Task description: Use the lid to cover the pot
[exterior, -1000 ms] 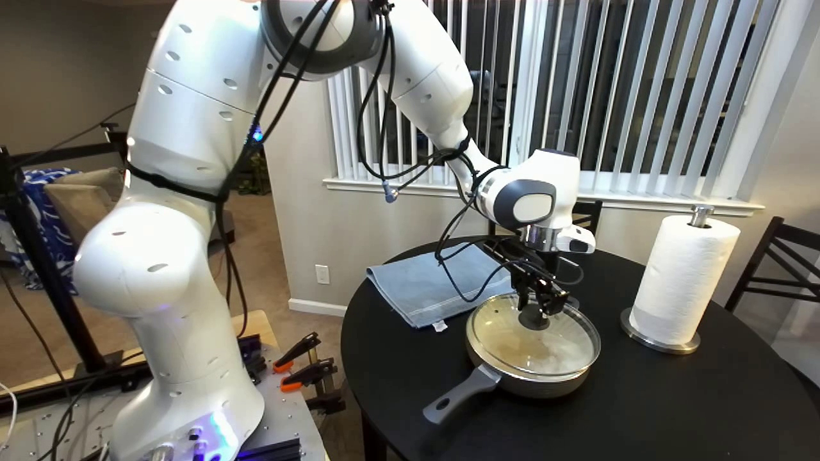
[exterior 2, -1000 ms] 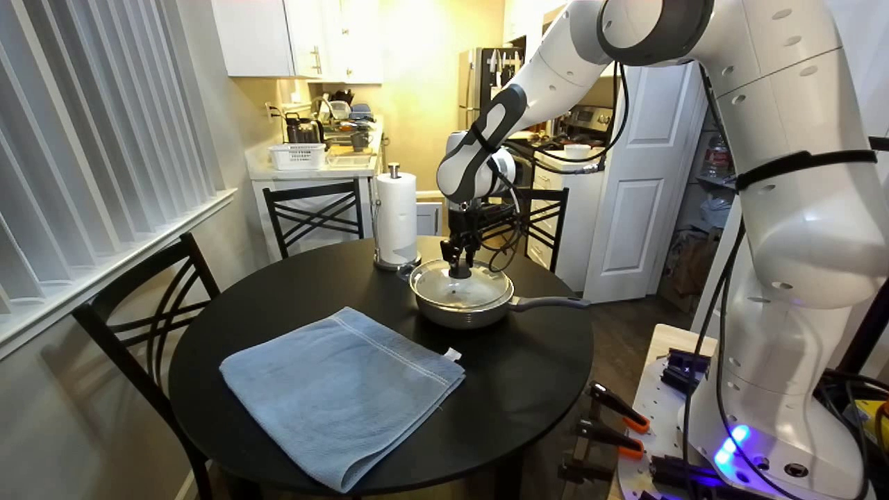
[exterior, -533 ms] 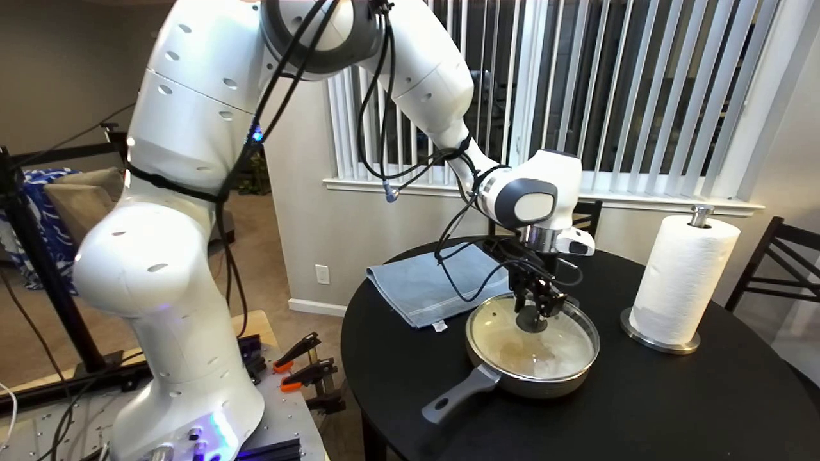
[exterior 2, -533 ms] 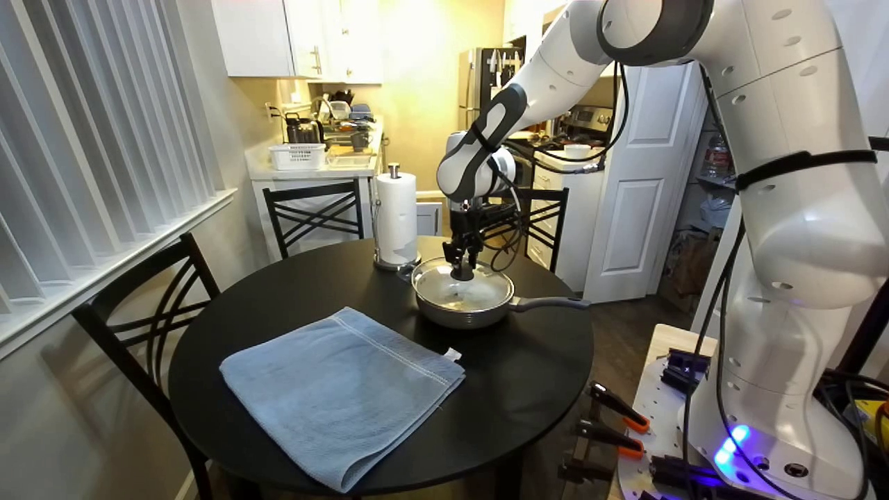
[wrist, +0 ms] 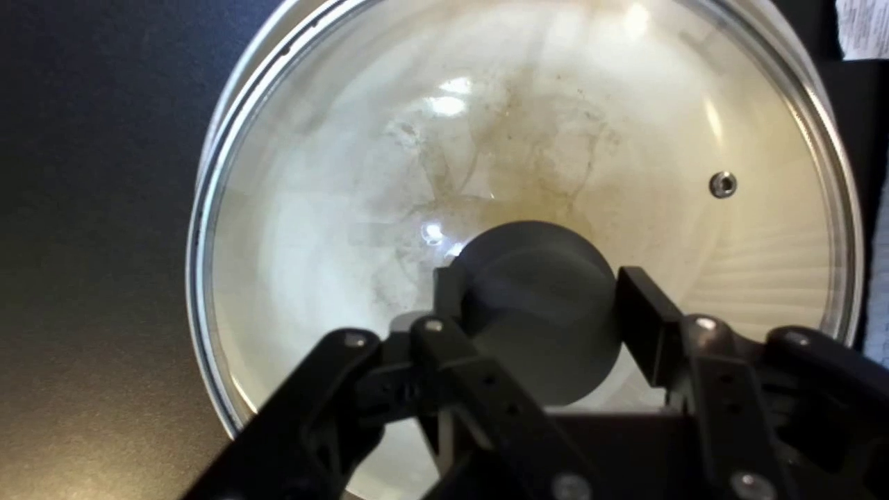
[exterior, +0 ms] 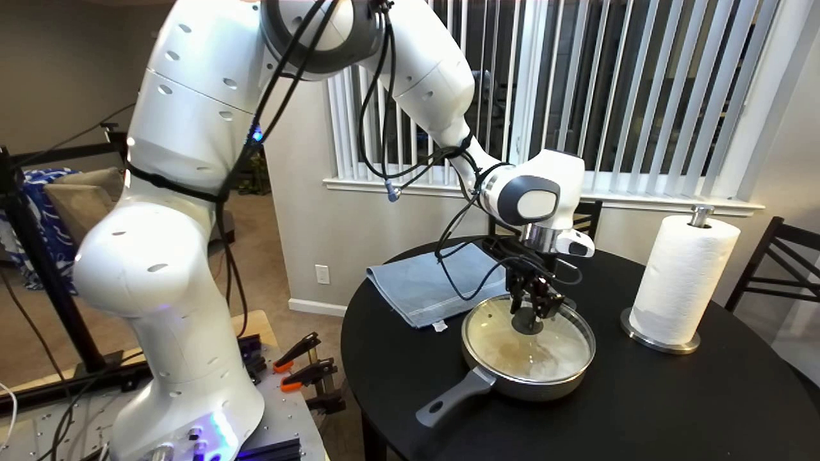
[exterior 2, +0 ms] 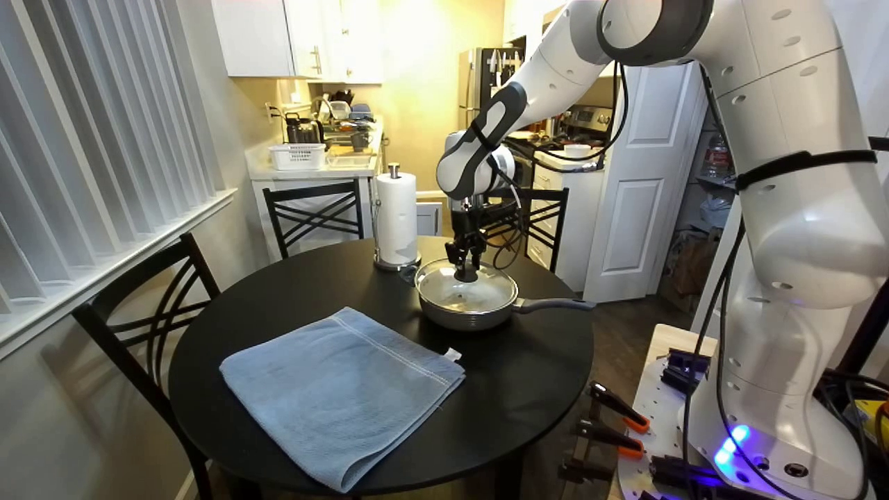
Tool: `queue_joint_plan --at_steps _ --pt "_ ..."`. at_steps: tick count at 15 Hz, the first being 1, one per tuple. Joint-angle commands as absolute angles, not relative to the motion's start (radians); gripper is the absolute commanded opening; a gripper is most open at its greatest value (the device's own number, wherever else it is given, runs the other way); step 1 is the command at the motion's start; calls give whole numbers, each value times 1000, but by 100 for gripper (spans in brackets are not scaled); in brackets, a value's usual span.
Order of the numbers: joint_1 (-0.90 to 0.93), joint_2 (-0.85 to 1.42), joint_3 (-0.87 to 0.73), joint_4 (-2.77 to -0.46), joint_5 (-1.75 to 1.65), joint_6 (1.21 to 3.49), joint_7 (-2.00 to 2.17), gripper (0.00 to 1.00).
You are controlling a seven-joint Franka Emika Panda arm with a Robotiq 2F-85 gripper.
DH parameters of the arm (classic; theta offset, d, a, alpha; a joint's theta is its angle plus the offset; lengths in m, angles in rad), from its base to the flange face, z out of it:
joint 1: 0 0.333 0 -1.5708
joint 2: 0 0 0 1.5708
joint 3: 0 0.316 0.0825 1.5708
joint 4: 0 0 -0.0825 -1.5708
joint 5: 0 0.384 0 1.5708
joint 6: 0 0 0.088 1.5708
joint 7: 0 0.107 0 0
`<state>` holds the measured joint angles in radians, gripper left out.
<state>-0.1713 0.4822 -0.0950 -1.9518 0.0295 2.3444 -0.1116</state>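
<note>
"As the hand (wrist: 542, 292) is right at the lid (exterior: 528, 349), has it got hold of anything?"

"Yes, the knob (wrist: 545, 326): its two fingers (wrist: 646, 319) bear on opposite sides, parted only by that width."

"And the lid?"

"On the pot (exterior 2: 469, 319) in both exterior views, spanning the opening, though the wrist view shows a sliver of the pot past its edge."

"And the pot?"

"On the table (exterior: 672, 403), near the roll (exterior 2: 397, 219), its handle (exterior: 456, 398) aimed toward the robot (exterior: 147, 256)."

"Is that a cloth (exterior 2: 340, 392) close by?"

"Yes, blue and folded, lying near the pot, a white label (exterior 2: 452, 355) at its edge."
</note>
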Motion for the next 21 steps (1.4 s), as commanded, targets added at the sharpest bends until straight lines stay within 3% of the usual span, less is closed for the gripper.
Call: queue_joint_plan --at_steps 1,17,18,19,21 --pt "-170 468 -94 -1957 18 2315 -119 33" --pt "-160 455 -103 -1966 4 2267 -102 33" --pt "-159 455 -104 -1964 3 2254 -97 83" --pt "-157 453 -105 -1966 0 2256 -95 84" --pt "-157 430 -104 -1982 2 2249 -97 95"
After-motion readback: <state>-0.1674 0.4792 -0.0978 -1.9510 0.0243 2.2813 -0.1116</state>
